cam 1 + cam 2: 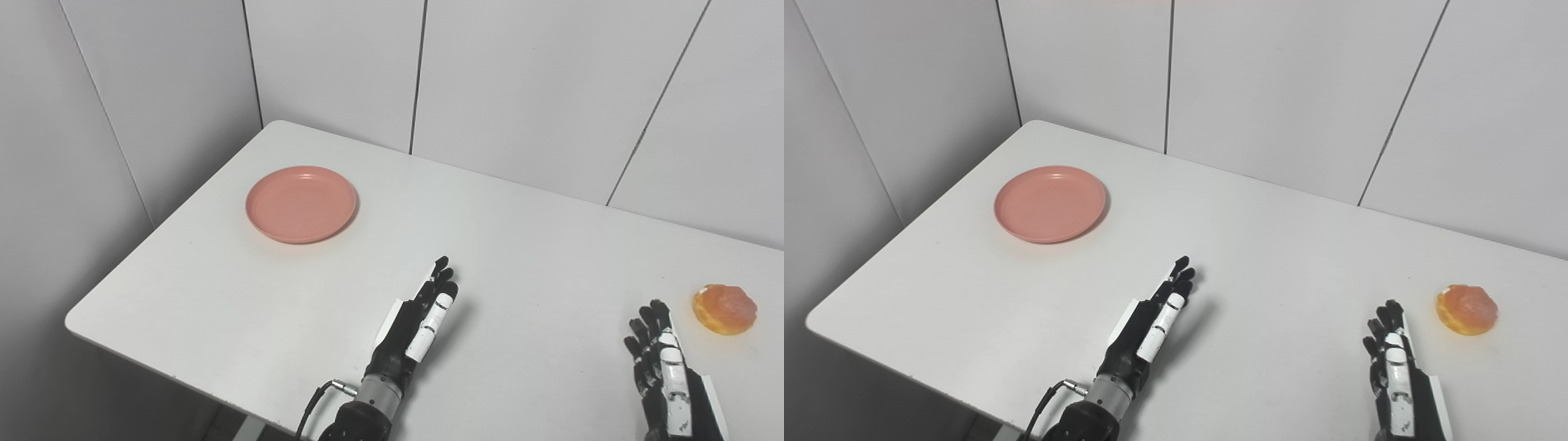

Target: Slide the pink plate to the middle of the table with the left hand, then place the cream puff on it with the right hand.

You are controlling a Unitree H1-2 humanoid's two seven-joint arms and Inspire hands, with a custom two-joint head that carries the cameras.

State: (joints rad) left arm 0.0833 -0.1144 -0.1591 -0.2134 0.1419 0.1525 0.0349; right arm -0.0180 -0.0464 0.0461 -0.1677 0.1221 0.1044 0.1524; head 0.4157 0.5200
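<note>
Since the pink plate (pixel 301 204) sits well ahead and to the left of the left hand (pixel 416 321), that hand is the nearer one; it's empty, fingers straight and held close together, pointing forward, slightly right of the plate. Plate is round and lies flat, so no long axis or heading to align to. Cream puff (pixel 724 309) rests just ahead-right of the right hand (pixel 664 370), also empty with fingers extended.

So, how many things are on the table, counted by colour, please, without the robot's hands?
Pink: 1, the pink plate
Orange: 1, the cream puff
Total: 2 things on the white table
</note>
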